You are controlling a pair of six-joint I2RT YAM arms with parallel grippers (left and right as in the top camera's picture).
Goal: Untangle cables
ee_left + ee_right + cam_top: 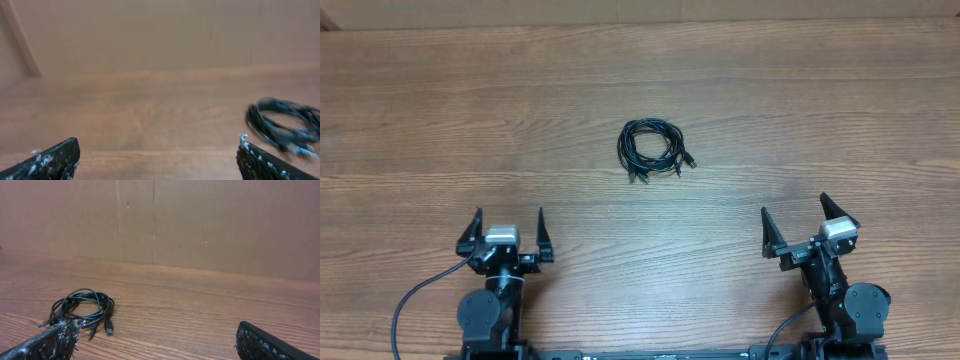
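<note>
The cables (653, 150) lie as one small coiled bundle of thin black cords with plug ends on the wooden table, near its middle. The bundle shows at the right edge of the left wrist view (285, 125) and at the lower left of the right wrist view (82, 310), where a blue-tipped plug sticks out. My left gripper (508, 232) is open and empty at the front left, well short of the bundle. My right gripper (805, 226) is open and empty at the front right, also apart from it.
The wooden table (440, 110) spreads around the bundle. A plain brown wall (200, 225) stands behind the table's far edge. Thicker black arm wires (415, 300) trail beside the left arm's base.
</note>
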